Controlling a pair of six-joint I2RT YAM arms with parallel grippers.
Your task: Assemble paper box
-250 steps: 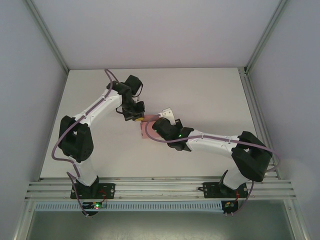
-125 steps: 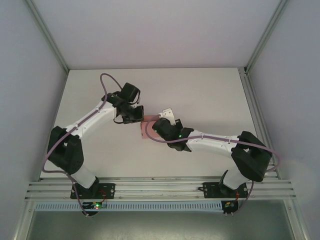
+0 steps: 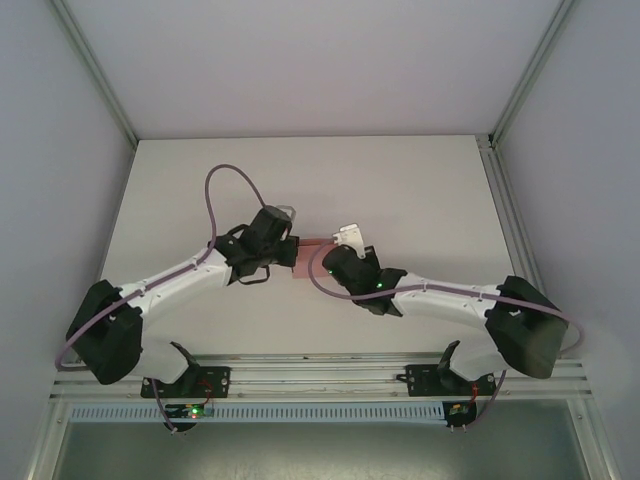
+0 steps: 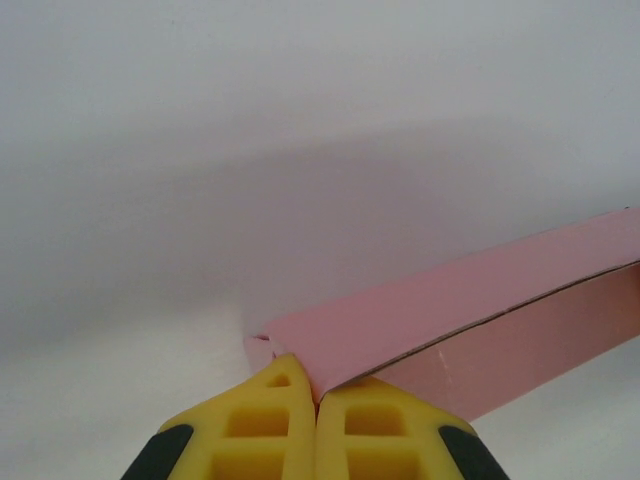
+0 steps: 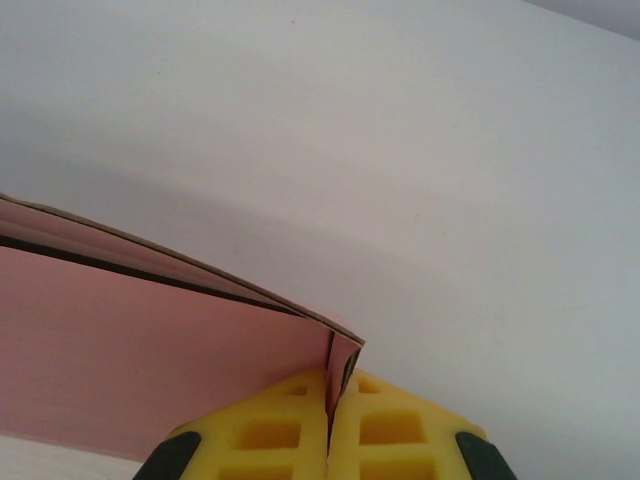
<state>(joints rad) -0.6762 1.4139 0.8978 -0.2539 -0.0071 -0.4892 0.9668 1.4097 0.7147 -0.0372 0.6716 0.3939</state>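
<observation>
The pink paper box [image 3: 310, 257] hangs between the two wrists near the middle of the table. In the left wrist view the paper box [image 4: 470, 320] is a folded pink card running off to the right, and my left gripper [image 4: 318, 392] is shut on its near corner with the yellow fingers pressed together. From the right wrist the paper box [image 5: 150, 340] spreads left as layered pink panels, and my right gripper [image 5: 335, 385] is shut on its end edge. From above, the left gripper [image 3: 290, 252] and right gripper [image 3: 328, 255] face each other across the card.
The white table [image 3: 420, 190] spreads around the arms, bounded by grey walls and metal rails at the back and sides. A purple cable [image 3: 225, 180] loops above the left arm. The aluminium rail [image 3: 320, 378] with the arm bases runs along the near edge.
The left arm has dropped and stretched low over the table, its wrist swinging right toward the card. The right wrist shifted slightly right. The pink card now sits stretched between both grippers.
</observation>
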